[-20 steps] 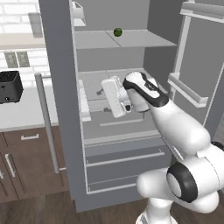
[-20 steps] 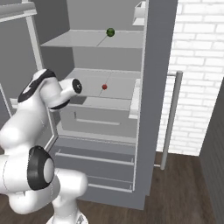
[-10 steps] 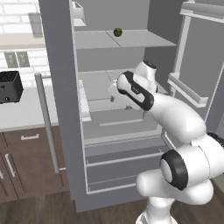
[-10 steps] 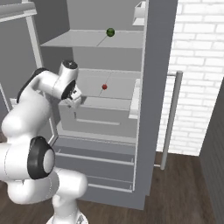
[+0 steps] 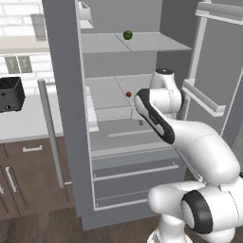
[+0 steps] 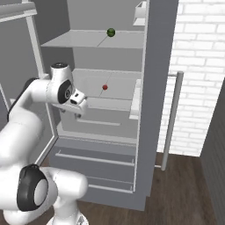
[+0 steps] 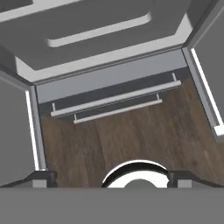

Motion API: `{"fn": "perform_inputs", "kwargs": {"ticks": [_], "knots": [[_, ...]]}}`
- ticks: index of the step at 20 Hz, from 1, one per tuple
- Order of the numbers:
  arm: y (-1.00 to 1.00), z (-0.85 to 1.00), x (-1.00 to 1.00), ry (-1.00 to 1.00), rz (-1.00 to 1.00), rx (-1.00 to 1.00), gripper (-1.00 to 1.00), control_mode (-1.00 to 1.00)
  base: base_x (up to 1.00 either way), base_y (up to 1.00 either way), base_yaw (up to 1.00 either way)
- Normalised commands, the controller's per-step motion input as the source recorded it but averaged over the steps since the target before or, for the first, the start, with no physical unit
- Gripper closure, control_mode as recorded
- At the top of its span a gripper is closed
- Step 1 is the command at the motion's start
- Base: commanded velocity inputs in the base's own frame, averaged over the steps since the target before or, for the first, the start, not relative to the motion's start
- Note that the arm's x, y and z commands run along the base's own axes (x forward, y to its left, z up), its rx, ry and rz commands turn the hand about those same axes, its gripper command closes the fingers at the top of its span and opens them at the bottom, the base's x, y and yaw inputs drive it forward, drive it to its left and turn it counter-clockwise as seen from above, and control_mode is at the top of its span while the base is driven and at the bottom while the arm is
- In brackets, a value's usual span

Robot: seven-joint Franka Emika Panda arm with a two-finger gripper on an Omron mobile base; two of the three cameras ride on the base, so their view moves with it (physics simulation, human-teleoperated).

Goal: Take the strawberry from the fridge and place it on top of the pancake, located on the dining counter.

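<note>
Hand [image 6: 79, 115] swung downward — strawberry [image 6: 105, 87] unmoved

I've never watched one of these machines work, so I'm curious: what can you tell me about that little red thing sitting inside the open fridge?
The strawberry is a tiny, roundish, plain red fruit, too small for any detail to show. It sits alone on the pale grey middle shelf of the fridge, about halfway back, one shelf below a small green fruit. Nothing touches it but the shelf. The gripper hangs open in front of that shelf, lower and clear of the fruit.
</note>
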Motion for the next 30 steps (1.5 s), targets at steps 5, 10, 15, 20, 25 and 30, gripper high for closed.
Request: {"fn": "perform_inputs", "kwargs": {"ticks": [5, 10, 15, 20, 25, 30], "knots": [[-0.12, 0.00, -1.00, 0.05, 0.12, -0.03, -1.00, -1.00, 0.00, 0.00, 0.00], [-0.11, -0.07, -0.87, -0.15, 0.23, -0.02, -1.00, -1.00, 0.00, 0.00, 0.00], [-0.41, -0.22, -0.11, -0.06, 0.08, 0.00, -1.00, -1.00, 0.00, 0.00, 0.00], [-0.13, 0.00, -0.01, -0.04, -0.07, 0.00, -1.00, -1.00, 0.00, 0.00, 0.00], [0.00, -0.10, 0.00, 0.03, -0.12, -0.01, -1.00, -1.00, 0.00, 0.00, 0.00], [0.00, 0.00, 0.00, 0.00, -0.01, 0.00, -1.00, -1.00, 0.00, 0.00, 0.00]]}}
